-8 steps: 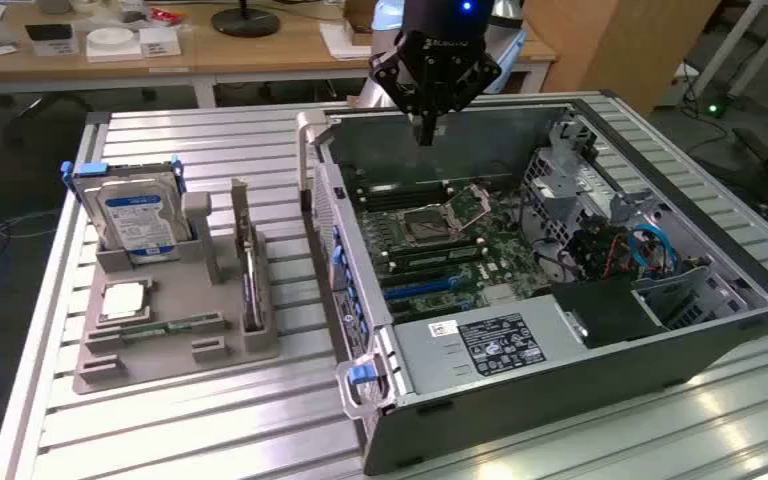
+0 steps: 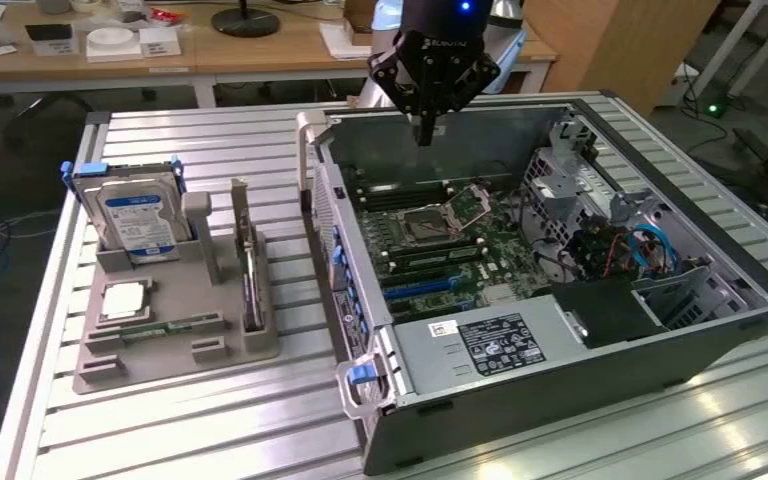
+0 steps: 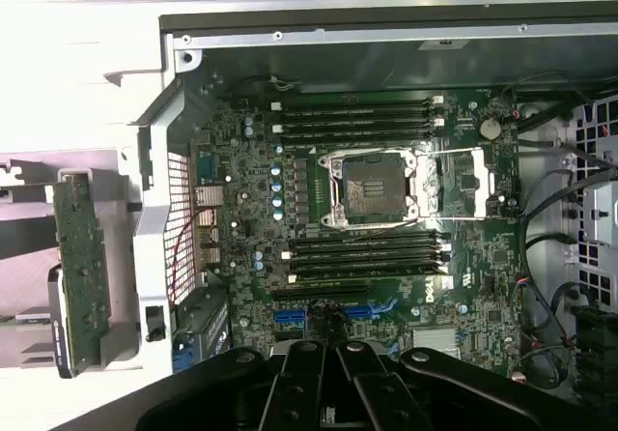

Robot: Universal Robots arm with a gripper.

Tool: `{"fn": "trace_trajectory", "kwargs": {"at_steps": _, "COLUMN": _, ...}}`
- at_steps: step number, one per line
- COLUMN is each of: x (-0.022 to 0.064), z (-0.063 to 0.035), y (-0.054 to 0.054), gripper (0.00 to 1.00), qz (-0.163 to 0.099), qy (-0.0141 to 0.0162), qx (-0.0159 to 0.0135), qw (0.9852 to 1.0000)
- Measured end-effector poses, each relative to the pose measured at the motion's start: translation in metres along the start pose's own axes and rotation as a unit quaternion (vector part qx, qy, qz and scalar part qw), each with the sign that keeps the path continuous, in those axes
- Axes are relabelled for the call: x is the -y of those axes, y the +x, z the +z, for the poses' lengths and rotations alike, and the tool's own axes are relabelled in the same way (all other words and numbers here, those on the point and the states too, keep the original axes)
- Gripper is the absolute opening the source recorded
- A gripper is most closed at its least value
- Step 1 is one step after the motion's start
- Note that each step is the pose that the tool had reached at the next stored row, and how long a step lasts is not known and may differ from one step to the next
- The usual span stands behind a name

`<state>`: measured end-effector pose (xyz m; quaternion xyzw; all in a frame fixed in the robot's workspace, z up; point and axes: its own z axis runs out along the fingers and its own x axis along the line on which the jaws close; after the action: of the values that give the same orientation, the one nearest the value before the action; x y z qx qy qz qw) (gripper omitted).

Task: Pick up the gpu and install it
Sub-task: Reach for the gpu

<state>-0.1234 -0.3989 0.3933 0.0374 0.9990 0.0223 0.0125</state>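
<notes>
- The arm's black fingers (image 2: 424,128) are pressed together into a single point and pinch nothing.
- In the exterior view they hang above the far end of the open dark grey computer case (image 2: 704,340), over its interior and clear of the boards below.
- The case lies on its side on the ribbed aluminium desk (image 2: 197,420), its open face upward, showing the green motherboard (image 2: 438,250).
- In the wrist view the motherboard's square silver processor socket (image 3: 372,187) sits between two banks of long black memory slots (image 3: 362,122).
- The gpu (image 2: 243,265), a thin green circuit-board card with a metal end bracket, stands on its long edge in a slot of the grey moulded holder (image 2: 157,350), on the exterior view's left of the case.
- It is well apart from the fingers, and nothing touches it except the holder.
- In the wrist view the card's green face shows just outside the case wall.
- In the same holder, further toward the exterior view's left, a silver hard drive with a blue label (image 2: 137,222) stands upright.
- A square silver processor chip (image 2: 124,300) and a narrow green memory stick (image 2: 171,327) lie flat in front of the drive.
</notes>
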Motion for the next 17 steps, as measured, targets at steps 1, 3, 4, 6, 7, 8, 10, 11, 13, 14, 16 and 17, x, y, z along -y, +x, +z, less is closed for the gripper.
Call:
{"fn": "trace_trajectory", "kwargs": {"at_steps": 1, "x": 0.0, "z": 0.0, "y": 0.001, "gripper": 0.11, "qz": 0.0, "qy": 0.0, "qx": 0.0, "qw": 1.0}}
{"fn": "trace_trajectory", "kwargs": {"at_steps": 3, "x": 0.0001, "z": 0.0, "y": 0.002, "gripper": 0.11, "qz": 0.0, "qy": 0.0, "qx": 0.0, "qw": 1.0}}
{"fn": "trace_trajectory", "kwargs": {"at_steps": 4, "x": 0.0002, "z": 0.0, "y": 0.003, "gripper": 0.11, "qz": 0.0, "qy": 0.0, "qx": 0.0, "qw": 1.0}}
{"fn": "trace_trajectory", "kwargs": {"at_steps": 6, "x": 0.0003, "z": -0.0001, "y": 0.004, "gripper": 0.11, "qz": 0.0, "qy": 0.0, "qx": 0.0, "qw": 1.0}}
{"fn": "trace_trajectory", "kwargs": {"at_steps": 7, "x": 0.0003, "z": -0.0001, "y": 0.004, "gripper": 0.11, "qz": 0.0, "qy": 0.0, "qx": 0.0, "qw": 1.0}}
{"fn": "trace_trajectory", "kwargs": {"at_steps": 8, "x": 0.0004, "z": -0.0001, "y": 0.005, "gripper": 0.11, "qz": 0.0, "qy": 0.0, "qx": 0.0, "qw": 1.0}}
{"fn": "trace_trajectory", "kwargs": {"at_steps": 10, "x": 0.0005, "z": -0.0002, "y": 0.007, "gripper": 0.11, "qz": 0.0, "qy": 0.0, "qx": 0.0, "qw": 1.0}}
{"fn": "trace_trajectory", "kwargs": {"at_steps": 11, "x": 0.0006, "z": -0.0002, "y": 0.008, "gripper": 0.11, "qz": 0.0, "qy": 0.0, "qx": 0.0, "qw": 1.0}}
{"fn": "trace_trajectory", "kwargs": {"at_steps": 13, "x": 0.0008, "z": -0.0003, "y": 0.011, "gripper": 0.11, "qz": 0.0, "qy": 0.0, "qx": 0.0, "qw": 1.0}}
{"fn": "trace_trajectory", "kwargs": {"at_steps": 14, "x": 0.0009, "z": -0.0003, "y": 0.012, "gripper": 0.11, "qz": 0.0, "qy": 0.0, "qx": 0.0, "qw": 1.0}}
{"fn": "trace_trajectory", "kwargs": {"at_steps": 16, "x": 0.0011, "z": -0.0004, "y": 0.015, "gripper": 0.11, "qz": 0.0, "qy": 0.0, "qx": 0.0, "qw": 1.0}}
{"fn": "trace_trajectory", "kwargs": {"at_steps": 17, "x": 0.0012, "z": -0.0004, "y": 0.016, "gripper": 0.11, "qz": 0.0, "qy": 0.0, "qx": 0.0, "qw": 1.0}}
